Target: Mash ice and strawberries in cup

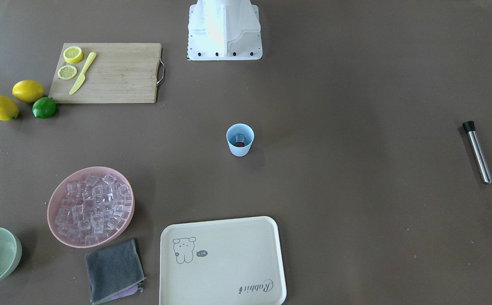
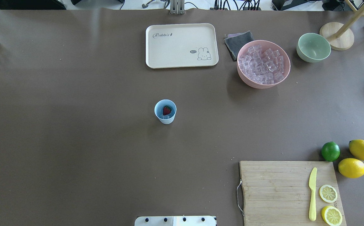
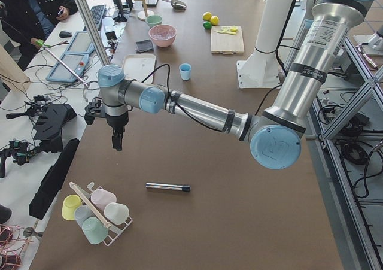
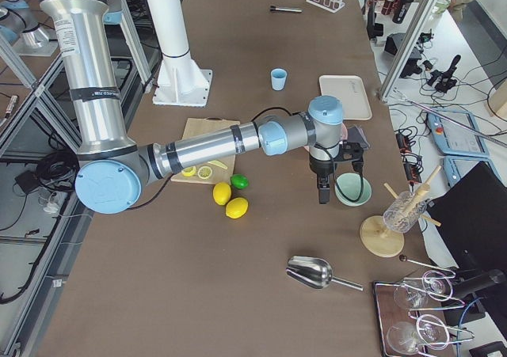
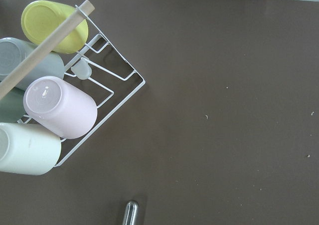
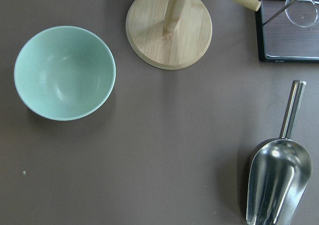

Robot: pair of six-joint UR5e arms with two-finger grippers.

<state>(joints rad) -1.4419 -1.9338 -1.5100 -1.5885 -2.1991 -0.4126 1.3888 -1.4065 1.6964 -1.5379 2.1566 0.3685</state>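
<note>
One tray (image 1: pixel 233 271), one cup (image 1: pixel 240 151), one strawberry (image 1: pixel 239 144), maybe ice (image 1: pixel 240 137)

Near the right claw (image 4: pixel 323 191): a pale green bowl (image 6: pixel 65 73), upright, just beside it. A round wooden stand base (image 6: pixel 168 26) sits next to the bowl. A steel scoop (image 6: pixel 279 180) lies farther off on the table (image 6: pixel 149 160). Two lemons (image 4: pixel 236 207) and a lime (image 4: pixel 239 181) lie on the claw's other side.

Near the left claw (image 3: pixel 117 139): a wire rack (image 5: pixel 143 82) with pastel tumblers (image 5: pixel 62 108) standing upside down. A steel muddler (image 3: pixel 168 187) lies apart from the rack.
</note>
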